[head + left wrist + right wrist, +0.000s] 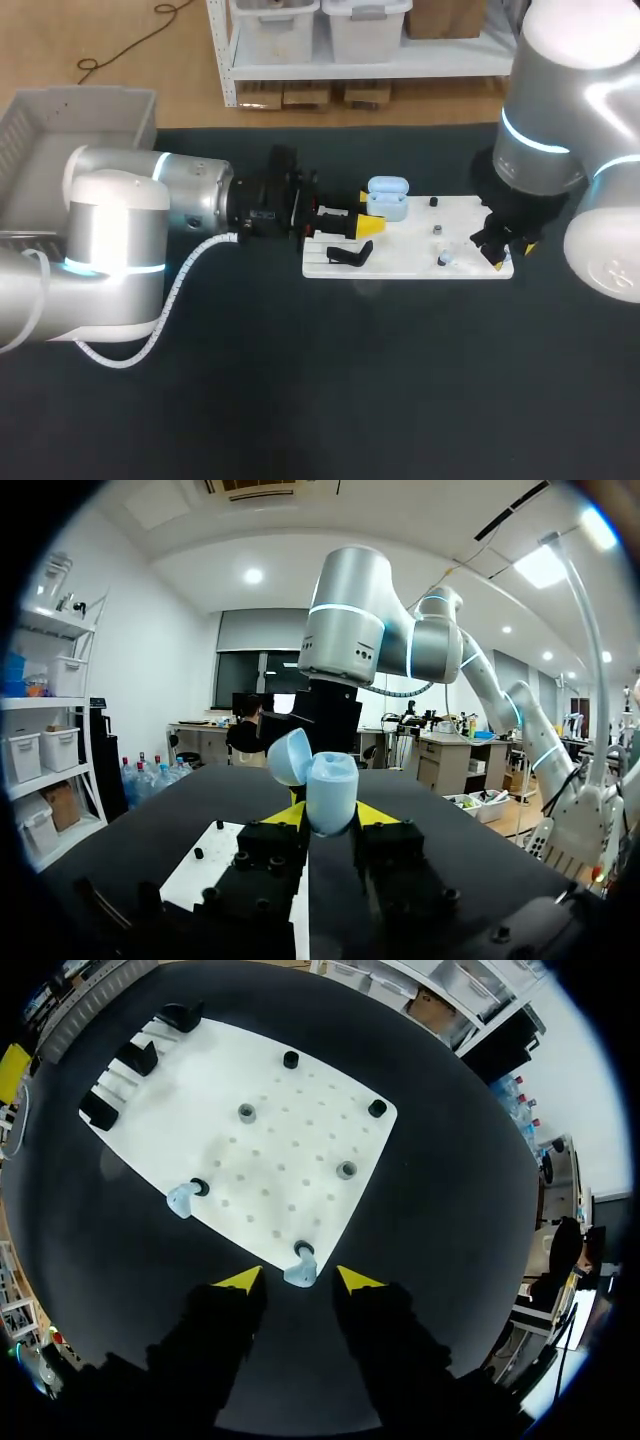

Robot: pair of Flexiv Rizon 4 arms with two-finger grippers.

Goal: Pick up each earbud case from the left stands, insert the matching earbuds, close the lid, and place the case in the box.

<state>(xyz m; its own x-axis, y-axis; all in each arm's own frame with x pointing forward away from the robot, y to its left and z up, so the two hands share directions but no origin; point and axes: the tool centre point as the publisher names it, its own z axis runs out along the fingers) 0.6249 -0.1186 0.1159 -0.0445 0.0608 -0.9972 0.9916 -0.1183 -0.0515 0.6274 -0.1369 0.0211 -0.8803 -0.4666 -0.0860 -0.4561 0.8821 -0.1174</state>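
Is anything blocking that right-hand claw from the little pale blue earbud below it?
Nothing visible does. The small pale blue earbud sits at the white perforated board's corner, straight ahead of the right gripper, whose fingers are open.

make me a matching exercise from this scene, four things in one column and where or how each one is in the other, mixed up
Things
1. earbud case
2. right gripper
3. side earbud
4. box

Places or states
A. at the far left, behind the left arm
B. open, its tips either side of the corner earbud
C. lid up, clamped in the left gripper
D. lying at the white board edge, apart from both grippers

Pairs: 1-C, 2-B, 3-D, 4-A
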